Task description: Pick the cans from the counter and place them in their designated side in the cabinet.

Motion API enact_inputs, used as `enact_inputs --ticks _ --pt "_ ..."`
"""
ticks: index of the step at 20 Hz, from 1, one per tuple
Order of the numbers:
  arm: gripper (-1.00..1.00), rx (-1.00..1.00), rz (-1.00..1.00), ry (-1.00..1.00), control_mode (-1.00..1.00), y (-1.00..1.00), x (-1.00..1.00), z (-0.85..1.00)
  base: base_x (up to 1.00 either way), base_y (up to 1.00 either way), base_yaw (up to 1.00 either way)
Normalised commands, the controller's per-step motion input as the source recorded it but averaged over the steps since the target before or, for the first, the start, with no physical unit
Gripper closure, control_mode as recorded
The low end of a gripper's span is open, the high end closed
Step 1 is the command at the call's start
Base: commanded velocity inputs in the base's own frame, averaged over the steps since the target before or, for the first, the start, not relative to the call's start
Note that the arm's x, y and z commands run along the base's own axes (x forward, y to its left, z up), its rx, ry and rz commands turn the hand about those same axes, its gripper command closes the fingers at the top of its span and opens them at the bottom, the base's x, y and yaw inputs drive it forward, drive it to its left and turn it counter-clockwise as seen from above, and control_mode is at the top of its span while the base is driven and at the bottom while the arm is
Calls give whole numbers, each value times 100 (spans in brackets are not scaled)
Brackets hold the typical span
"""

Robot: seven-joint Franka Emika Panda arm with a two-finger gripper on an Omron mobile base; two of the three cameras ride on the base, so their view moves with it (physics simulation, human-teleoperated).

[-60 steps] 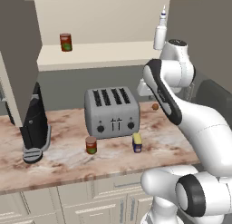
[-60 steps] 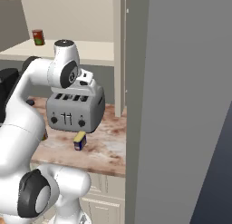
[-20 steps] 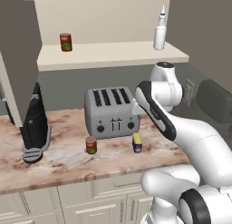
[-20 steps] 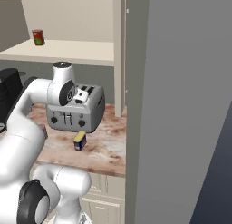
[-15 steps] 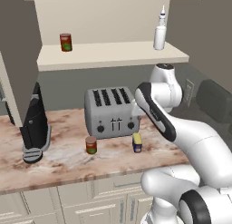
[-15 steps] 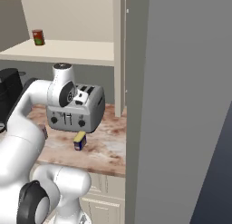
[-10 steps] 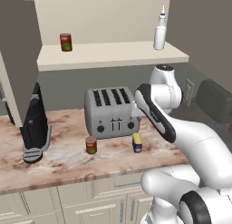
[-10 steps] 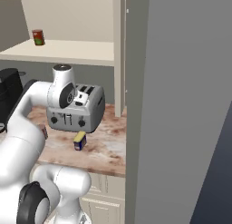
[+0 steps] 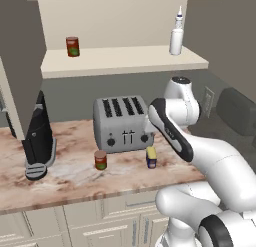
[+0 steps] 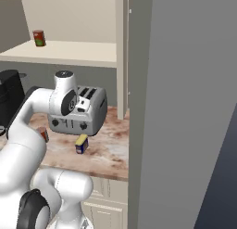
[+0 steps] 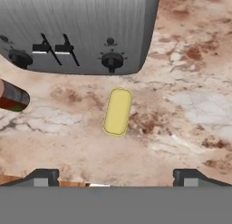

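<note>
Lowered since before, my wide pincer [image 11: 115, 175] faces the blue can [image 11: 118, 111] at 12 o'clock; I'd descend centred.

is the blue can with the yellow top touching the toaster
Apart. The hand view shows a strip of bare counter between the blue can and the toaster.

Blue can with yellow top [image 9: 151, 157] upright on the pinkish marbled counter [image 9: 75, 178], red-brown can [image 9: 100, 160] at its nine o'clock, apart, another red-brown green-labelled can [image 9: 73, 46] upright on the cream cabinet's pale shelf [image 9: 125, 59], left end.
</note>
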Motion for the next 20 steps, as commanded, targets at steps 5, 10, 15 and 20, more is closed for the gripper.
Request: enact_inputs --ticks 5,10,15,20 --pt "-100 0 0 0 -100 2 7 -17 0 0 0" --pt "-100 0 0 0 -100 4 8 -15 0 0 0" --pt "-100 0 0 0 -100 4 0 -13 0 0 0" --pt "-100 0 0 1 -100 3 0 -19 0 0 0"
